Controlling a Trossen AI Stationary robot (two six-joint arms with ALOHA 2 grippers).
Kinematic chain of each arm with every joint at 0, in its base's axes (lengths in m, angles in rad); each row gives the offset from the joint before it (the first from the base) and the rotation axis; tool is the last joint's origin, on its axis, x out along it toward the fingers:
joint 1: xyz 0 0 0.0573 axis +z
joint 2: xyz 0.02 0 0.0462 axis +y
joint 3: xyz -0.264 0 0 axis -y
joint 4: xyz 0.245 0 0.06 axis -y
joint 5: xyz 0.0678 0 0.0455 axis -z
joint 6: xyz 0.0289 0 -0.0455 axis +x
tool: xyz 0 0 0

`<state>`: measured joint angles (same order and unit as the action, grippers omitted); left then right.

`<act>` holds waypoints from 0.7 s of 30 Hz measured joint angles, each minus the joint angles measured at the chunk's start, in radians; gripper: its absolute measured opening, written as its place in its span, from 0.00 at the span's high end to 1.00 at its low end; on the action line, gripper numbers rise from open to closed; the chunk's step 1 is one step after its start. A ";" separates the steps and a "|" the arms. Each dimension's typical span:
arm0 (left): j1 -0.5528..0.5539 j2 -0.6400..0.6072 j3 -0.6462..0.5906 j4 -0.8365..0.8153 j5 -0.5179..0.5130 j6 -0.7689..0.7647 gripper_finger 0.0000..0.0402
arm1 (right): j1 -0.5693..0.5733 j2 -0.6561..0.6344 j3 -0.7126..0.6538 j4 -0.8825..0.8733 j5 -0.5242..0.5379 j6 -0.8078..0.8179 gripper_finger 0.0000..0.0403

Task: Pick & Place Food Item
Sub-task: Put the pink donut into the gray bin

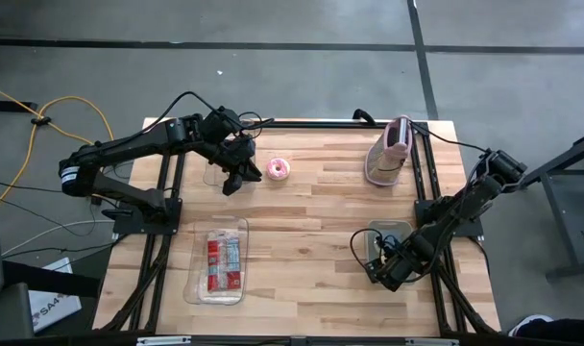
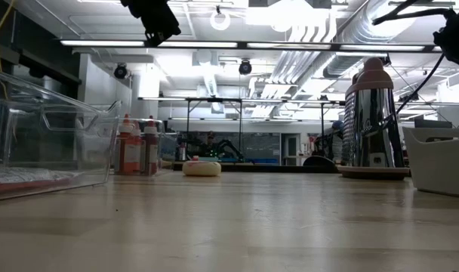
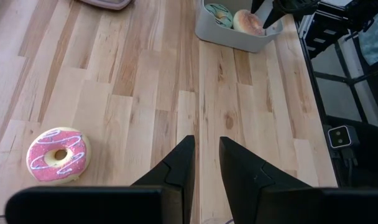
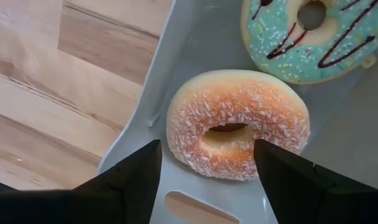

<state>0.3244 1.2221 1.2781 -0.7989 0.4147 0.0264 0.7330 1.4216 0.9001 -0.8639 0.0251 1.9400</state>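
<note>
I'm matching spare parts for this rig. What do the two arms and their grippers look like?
Both arms are dark, jointed tube links with black cables looping along them. The left arm has a white label near its base. The left gripper and right gripper each have two dark, flat, tapering fingers.

Robotics lab: exposed ducts [image 2: 380, 30], rigs.

The teal doughnut [image 4: 313, 37] is cut off by the picture's edge.
</note>
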 joint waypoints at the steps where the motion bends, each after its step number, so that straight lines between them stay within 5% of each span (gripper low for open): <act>1: 0.000 0.000 0.000 0.000 0.000 0.000 0.83 | 0.000 0.000 0.000 0.000 0.003 0.000 0.39; 12: 0.000 0.000 0.000 0.000 0.000 0.000 0.83 | -0.024 -0.115 0.000 -0.066 0.129 -0.018 0.39; 21: 0.000 0.000 0.000 0.000 0.000 0.000 0.83 | -0.111 -0.172 0.000 -0.038 0.183 -0.239 0.39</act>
<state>0.3241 1.2221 1.2781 -0.7986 0.4145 0.0265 0.6219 1.2493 0.9001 -0.9017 0.2085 1.7008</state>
